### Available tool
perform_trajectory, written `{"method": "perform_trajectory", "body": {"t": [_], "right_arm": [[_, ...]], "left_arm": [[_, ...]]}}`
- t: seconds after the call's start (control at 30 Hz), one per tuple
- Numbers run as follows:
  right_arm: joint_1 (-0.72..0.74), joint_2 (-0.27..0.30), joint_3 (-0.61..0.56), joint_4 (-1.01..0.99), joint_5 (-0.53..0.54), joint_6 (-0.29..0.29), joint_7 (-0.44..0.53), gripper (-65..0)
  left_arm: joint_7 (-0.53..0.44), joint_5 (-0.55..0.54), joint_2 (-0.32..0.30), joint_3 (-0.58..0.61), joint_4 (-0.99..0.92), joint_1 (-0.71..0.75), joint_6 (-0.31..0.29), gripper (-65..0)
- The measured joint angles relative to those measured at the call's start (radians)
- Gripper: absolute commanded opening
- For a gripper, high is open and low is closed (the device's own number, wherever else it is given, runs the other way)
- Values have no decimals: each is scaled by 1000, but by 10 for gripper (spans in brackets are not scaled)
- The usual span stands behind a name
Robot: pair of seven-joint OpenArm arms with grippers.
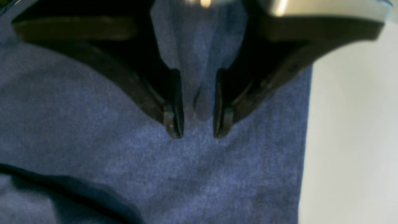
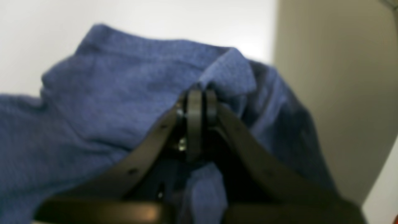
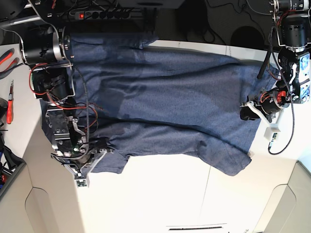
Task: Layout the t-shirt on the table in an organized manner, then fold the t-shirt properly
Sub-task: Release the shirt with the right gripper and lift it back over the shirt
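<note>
The dark navy t-shirt lies spread across the white table, with its near edge wavy and one corner reaching toward the right. My left gripper stands over the shirt's right edge. Its jaws are apart, and a soft ridge of cloth runs loosely between them. My right gripper is at the shirt's lower left corner. Its fingers are pressed together on a bunched fold of the t-shirt, which lifts the cloth a little off the table.
A power strip and cables lie beyond the far edge of the table. Red-handled tools sit on the bench at the left. A thin dark seam marks the table near the front. The table's edge drops off beside the right arm.
</note>
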Motion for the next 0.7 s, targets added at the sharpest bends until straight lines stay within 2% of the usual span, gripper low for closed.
{"method": "perform_trajectory", "body": {"t": [0.1, 0.3, 0.37, 0.4, 0.47, 0.5, 0.53, 0.6, 0.7], "right_arm": [[9, -6, 0, 0, -45, -8, 98, -650], [114, 2, 0, -2, -48, -28, 241, -650], [156, 2, -1, -2, -49, -69, 311, -650], [176, 4, -1, -2, -50, -70, 329, -650], [217, 11, 0, -2, -48, -67, 323, -437], [232, 11, 0, -2, -50, -66, 328, -357], [245, 11, 0, -2, -50, -59, 323, -311], [256, 11, 0, -2, -49, -36, 317, -305], [248, 10, 0, -2, -49, -32, 302, -305]], "left_arm": [[0, 1, 0, 0, 0, 0, 0, -452], [0, 0, 0, 0, 0, -1, 0, -452], [0, 0, 0, 0, 0, -1, 0, -452], [0, 1, 0, -1, 0, -1, 0, -452], [0, 2, 0, -1, 0, 0, 0, -452], [0, 2, 0, -1, 0, 0, 0, -452], [0, 1, 0, -1, 0, 0, 0, -452], [0, 2, 0, -1, 0, 0, 0, -452], [4, 2, 0, -1, 0, 0, 0, -452]]}}
